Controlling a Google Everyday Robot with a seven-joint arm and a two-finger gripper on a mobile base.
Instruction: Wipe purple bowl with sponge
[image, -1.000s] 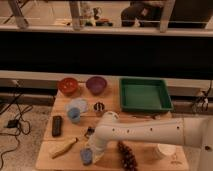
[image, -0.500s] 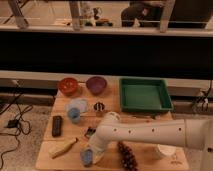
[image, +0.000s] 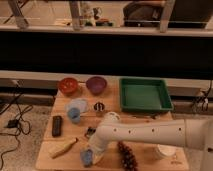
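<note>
Gripper (image: 94, 154) now shut on blue-grey sponge (image: 87, 157)

Two-finger gripper (image: 91, 152) at the white arm's tip now fully closed on the soft blue-grey rectangular sponge (image: 87, 157), jaws narrowed from a second ago, wrist still low at the wooden table's (image: 150, 160) front edge

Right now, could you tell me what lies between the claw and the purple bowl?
In the camera view, the small black-and-white striped object stands on the table between the claw, shut on the sponge near the front edge, and the purple bowl.
</note>
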